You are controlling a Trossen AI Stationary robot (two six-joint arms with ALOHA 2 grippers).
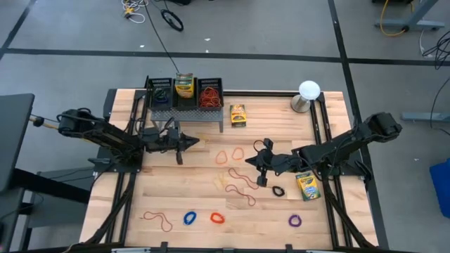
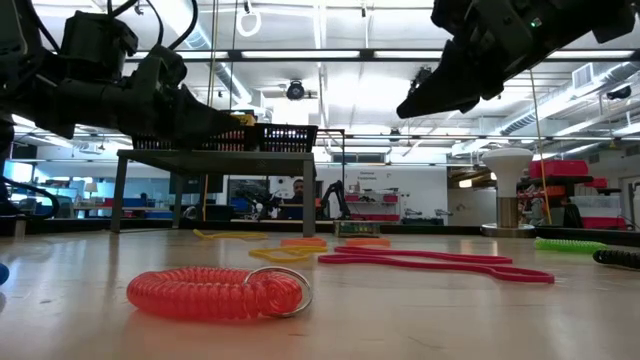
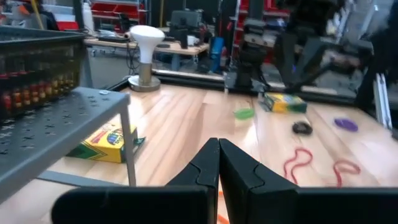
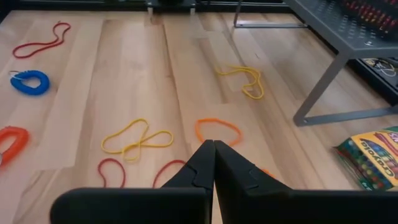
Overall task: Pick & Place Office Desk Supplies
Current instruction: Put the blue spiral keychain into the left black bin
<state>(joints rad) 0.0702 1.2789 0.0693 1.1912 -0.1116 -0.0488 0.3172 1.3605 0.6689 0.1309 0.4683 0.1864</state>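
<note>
My left gripper is shut and empty, raised over the table just in front of the grey wire rack. My right gripper is also shut and empty, hovering above orange band loops and a yellow one. One crayon box stands in the rack's middle bin. A second lies flat by the rack's right leg, and a third lies under my right arm. Loose bands lie flat across the middle and near side of the table.
A white flared bulb on a metal base stands at the far right corner. Red bands fill the rack's right bin. Near the front edge lie a red string, a blue coil, a red coil and a purple loop. A black loop lies beside the third box.
</note>
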